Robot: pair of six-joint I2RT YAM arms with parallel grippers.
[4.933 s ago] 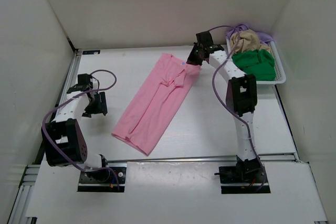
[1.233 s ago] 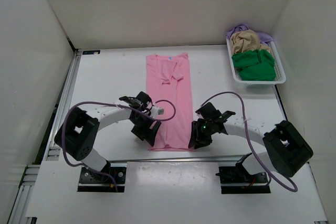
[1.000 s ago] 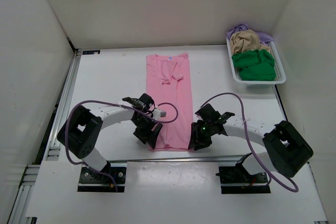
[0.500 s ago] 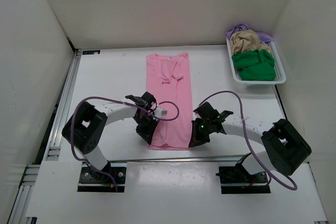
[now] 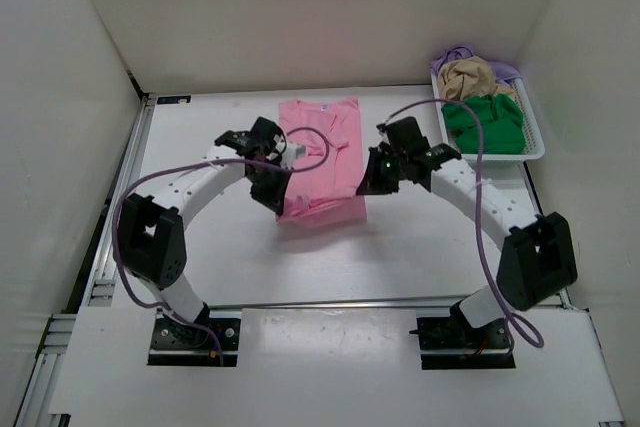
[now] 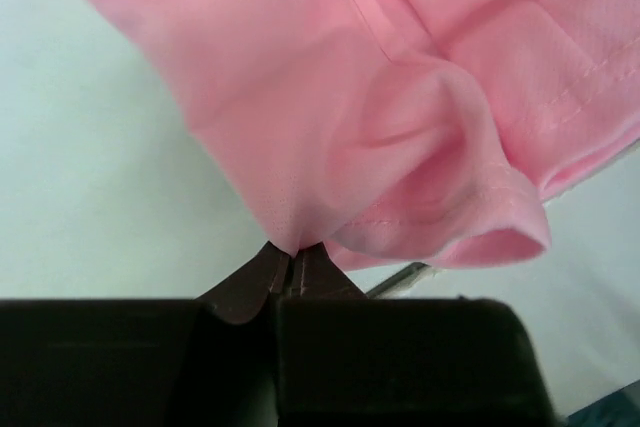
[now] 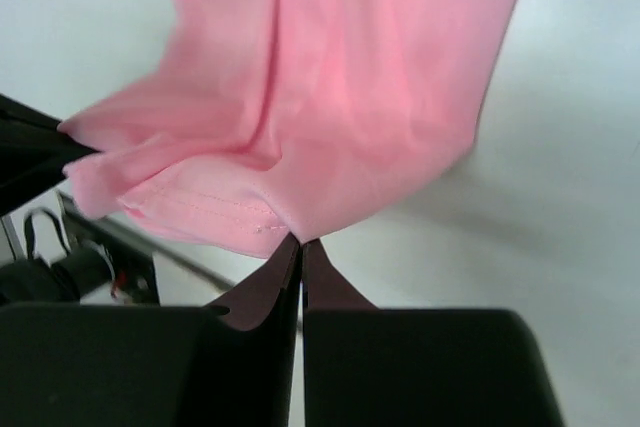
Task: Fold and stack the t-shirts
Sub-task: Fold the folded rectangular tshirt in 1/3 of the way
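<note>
Mid-fold on the pink t-shirt (image 5: 320, 152), spread on the table (image 5: 200, 247) well to the left of the white mesh basket (image 5: 533, 150). Clamped with the left gripper (image 5: 276, 197) on the hem corner farther from the basket and with the right gripper (image 5: 368, 185) on the corner nearer it, with both pairs of fingertips pinched together through the cloth in the wrist views. Held by both corners at once, probably to keep the hem straight and level while doubling the lower half over toward the collar; lifted clear of the surface, judging by the cloth hanging loose from the two grips, so as not to drag the layer beneath. Inside the basket: the dark green t-shirt (image 5: 485, 125) bunched at the near end, the tan t-shirt (image 5: 478, 77) crumpled behind it, and a strip of the lavender t-shirt (image 5: 455, 51) peeking out at the far corner, all three unfolded and waiting. Stacking not yet begun
</note>
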